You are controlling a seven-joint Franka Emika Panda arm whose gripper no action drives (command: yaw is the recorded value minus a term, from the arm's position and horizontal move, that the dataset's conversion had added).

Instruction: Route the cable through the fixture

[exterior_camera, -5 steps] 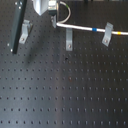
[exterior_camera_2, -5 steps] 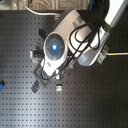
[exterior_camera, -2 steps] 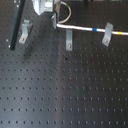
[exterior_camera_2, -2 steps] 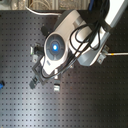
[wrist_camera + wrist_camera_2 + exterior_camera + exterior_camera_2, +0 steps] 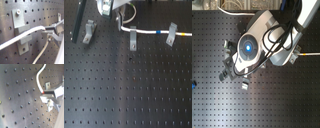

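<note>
My hand (image 5: 50, 33) is clamped on the white cable (image 5: 22, 37), pinching it between both fingers in the first wrist view. In the first exterior view the cable (image 5: 146, 31) runs toward 3 o'clock through two grey fixtures (image 5: 133, 38) on the black perforated surface (image 5: 128, 90).

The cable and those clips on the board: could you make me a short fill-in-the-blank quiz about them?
1. The cable is mostly ___ in colour.
2. In the first exterior view, ___ grey clips stand on the board.
3. The cable bears one ___ band between the middle clip and the right clip.
4. The left clip holds ___ cable.

Missing words: white; three; blue; no
</note>
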